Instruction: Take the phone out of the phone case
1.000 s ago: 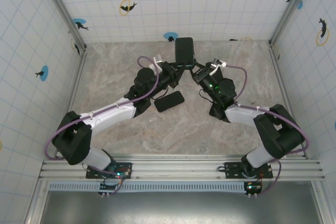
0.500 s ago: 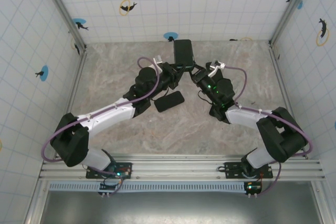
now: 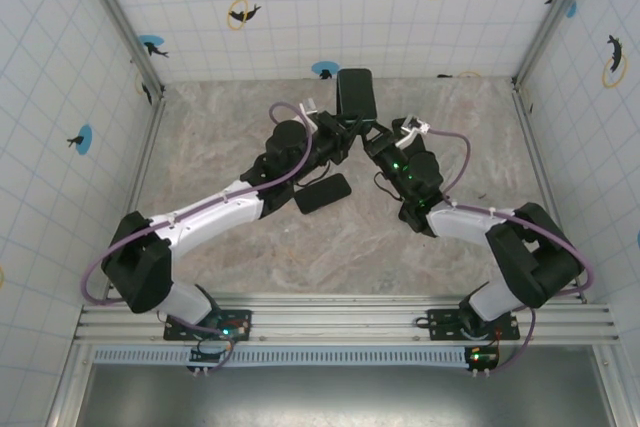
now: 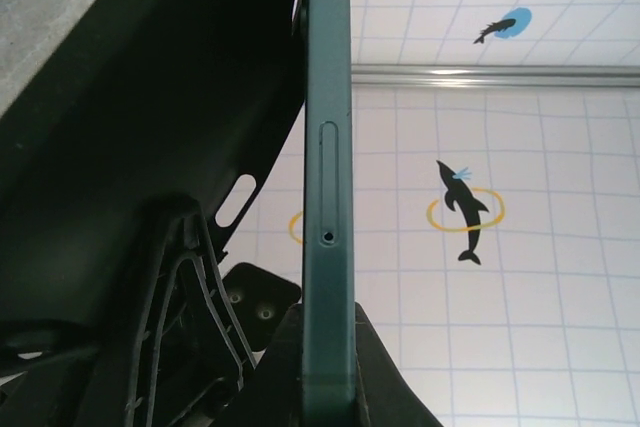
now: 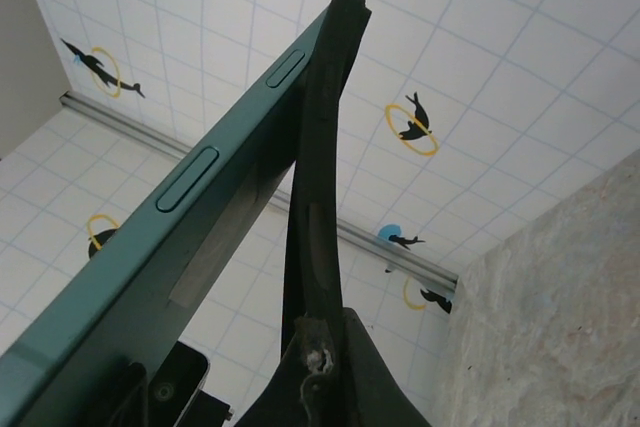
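Note:
The dark green phone (image 3: 355, 95) is held up over the back middle of the table, standing on its lower end between both grippers. My left gripper (image 3: 343, 137) is shut on the phone's lower end; its edge (image 4: 328, 197) runs straight up from between the fingers (image 4: 392, 379). The black case (image 4: 150, 127) is peeled away to the left of that edge. My right gripper (image 3: 373, 139) is shut on the case's rim (image 5: 322, 147), which stands apart from the slanting phone (image 5: 180, 237). In the wrist views the grippers (image 4: 328, 352) (image 5: 337, 352) sit at the bottom.
A second dark flat slab (image 3: 322, 193) lies on the marble tabletop (image 3: 230, 117) just below the left wrist. Tiled walls with dolphin stickers enclose the table on three sides. Metal corner posts (image 3: 120, 17) stand at the back.
The left wrist has moved up and to the right, closer to the right gripper. The held phone has shifted slightly right and toward the back wall.

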{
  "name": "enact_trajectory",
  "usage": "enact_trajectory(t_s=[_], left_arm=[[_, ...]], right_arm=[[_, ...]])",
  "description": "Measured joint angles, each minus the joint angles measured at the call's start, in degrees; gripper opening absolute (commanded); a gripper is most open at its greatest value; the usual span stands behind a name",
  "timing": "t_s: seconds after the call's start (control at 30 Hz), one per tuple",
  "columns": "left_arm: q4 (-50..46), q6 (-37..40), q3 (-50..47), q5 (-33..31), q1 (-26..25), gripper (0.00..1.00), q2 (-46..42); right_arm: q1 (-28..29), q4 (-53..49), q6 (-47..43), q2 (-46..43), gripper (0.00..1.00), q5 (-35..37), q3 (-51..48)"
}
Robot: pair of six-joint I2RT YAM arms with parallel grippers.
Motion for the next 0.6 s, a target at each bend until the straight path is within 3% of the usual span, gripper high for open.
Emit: enact_trajectory(t_s=[0.23,0.4,0.6], left_arm=[[-1.16,0.02,0.13,0.46,0.04,0.00,-0.33],[-3.61,0.02,-2.58,3.61,0.68,0.00,-5.95],[-4.61,0.57,-3.28,8.33,5.11,0.00,-9.68]], right_arm=[[-0.28,-1.92,-0.15,0.07,0.00,1.22,-0.17],[-2.56,-6.93,-1.18,-0.79,0.00,0.72,-2.38],[-4.98,-8.76,-1.44,-1.92,0.00,-0.81,-3.69]])
